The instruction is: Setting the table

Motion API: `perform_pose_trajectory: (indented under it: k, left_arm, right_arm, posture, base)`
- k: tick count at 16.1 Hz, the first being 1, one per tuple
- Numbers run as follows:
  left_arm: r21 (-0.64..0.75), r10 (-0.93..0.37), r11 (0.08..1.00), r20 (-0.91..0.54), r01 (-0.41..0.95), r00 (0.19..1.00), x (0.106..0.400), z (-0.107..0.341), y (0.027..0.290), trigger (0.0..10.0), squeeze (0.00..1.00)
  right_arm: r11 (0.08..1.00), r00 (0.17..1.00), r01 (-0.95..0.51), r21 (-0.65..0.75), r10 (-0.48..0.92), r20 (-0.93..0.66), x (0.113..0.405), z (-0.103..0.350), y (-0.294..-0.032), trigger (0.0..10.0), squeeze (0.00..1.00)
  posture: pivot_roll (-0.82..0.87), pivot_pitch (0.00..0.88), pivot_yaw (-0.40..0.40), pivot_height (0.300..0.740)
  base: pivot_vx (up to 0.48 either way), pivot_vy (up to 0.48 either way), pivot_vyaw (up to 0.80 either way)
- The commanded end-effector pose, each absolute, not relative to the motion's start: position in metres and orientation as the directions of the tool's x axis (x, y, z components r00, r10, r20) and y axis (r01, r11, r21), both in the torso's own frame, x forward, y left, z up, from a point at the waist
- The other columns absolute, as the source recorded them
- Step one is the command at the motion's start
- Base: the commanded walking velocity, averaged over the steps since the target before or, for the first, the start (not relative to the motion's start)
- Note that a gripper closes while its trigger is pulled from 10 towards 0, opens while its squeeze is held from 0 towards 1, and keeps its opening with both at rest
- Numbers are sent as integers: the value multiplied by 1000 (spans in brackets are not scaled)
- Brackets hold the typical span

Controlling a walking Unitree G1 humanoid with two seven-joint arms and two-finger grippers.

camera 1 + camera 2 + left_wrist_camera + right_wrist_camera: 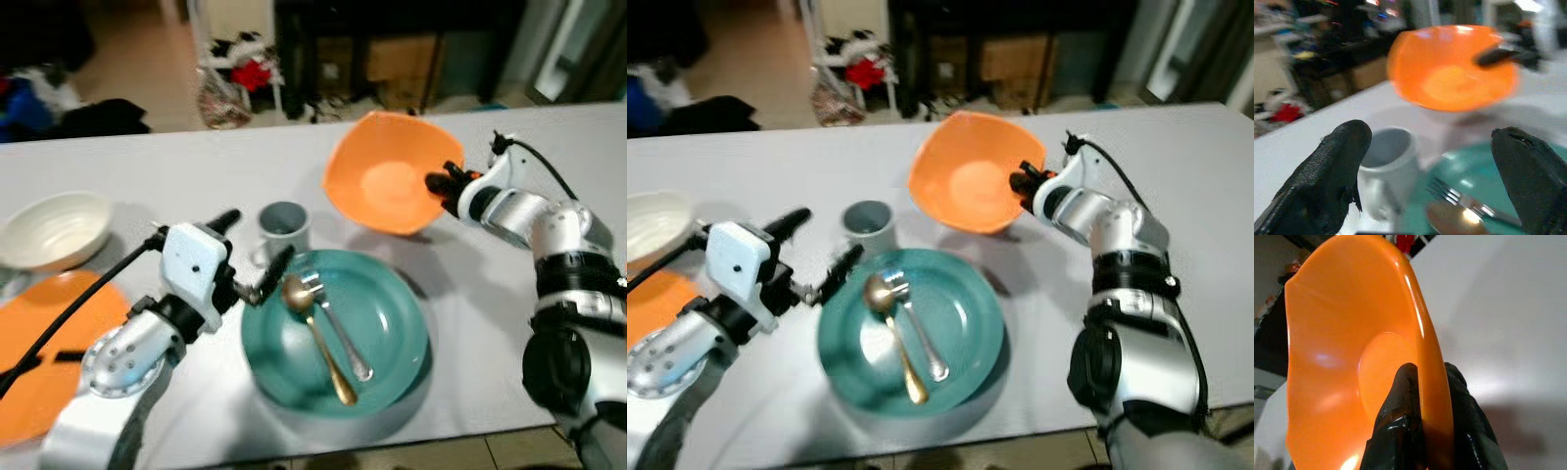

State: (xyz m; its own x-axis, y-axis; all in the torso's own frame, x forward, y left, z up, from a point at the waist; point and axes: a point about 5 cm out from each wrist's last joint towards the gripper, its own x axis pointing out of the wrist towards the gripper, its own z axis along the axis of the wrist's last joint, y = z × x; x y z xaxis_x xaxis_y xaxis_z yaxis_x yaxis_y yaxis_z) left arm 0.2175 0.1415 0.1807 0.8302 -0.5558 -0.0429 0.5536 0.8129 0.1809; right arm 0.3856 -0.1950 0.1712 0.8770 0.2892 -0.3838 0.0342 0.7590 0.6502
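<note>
My right gripper [443, 186] is clamped on the rim of the orange bowl [384, 182], one finger inside the bowl and one against its outer wall (the right wrist view shows the rim pinched between the two black fingers [1400, 401]). The bowl is tilted, its opening facing toward me, with its lower edge raised off the white table [490, 294]. It hangs beyond the teal plate [387, 323], on the far right side of it.

My left gripper [253, 253] has its fingers apart and holds nothing. It hovers just beside the far-left edge of the teal plate, close to the grey mug [284, 228]. In the left wrist view the mug [1388, 166] lies between the two spread fingertips [1337, 166].

On the teal plate lie a gold spoon [315, 333] and a silver fork [338, 328], side by side, handles pointing toward me. The grey mug stands upright just behind the plate's far-left edge.

On my left side, a cream bowl [54, 228] sits upright on the table; an orange plate [44, 352] lies flat just in front of it, partly covered by my left arm.
</note>
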Motion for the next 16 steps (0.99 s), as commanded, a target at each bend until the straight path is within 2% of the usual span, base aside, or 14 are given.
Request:
perform_pose_trajectory:
  k: [1,3,11,16]
  left_arm:
    - [165,-631,755,-81,635,771,214,184,134,10000,0]
    - [158,-660,723,-129,673,740,210,181,132,10000,0]
    - [135,-663,707,-214,694,717,202,179,135,10000,0]
    - [127,-661,708,-226,695,715,200,180,134,10000,0]
  right_arm:
    - [739,893,48,672,270,-361,391,175,-197,10000,0]
    - [732,891,77,677,254,-376,394,170,-194,10000,0]
    - [597,864,231,768,237,-444,395,148,-170,10000,0]
    - [585,849,268,766,232,-474,395,145,-167,10000,0]
  posture:
    - [-3,0,59,740]
    - [4,0,65,740]
    - [48,0,89,740]
    - [50,0,87,740]
  base:
    - [0,0,0]
    - [0,0,0]
    - [0,0,0]
    - [0,0,0]
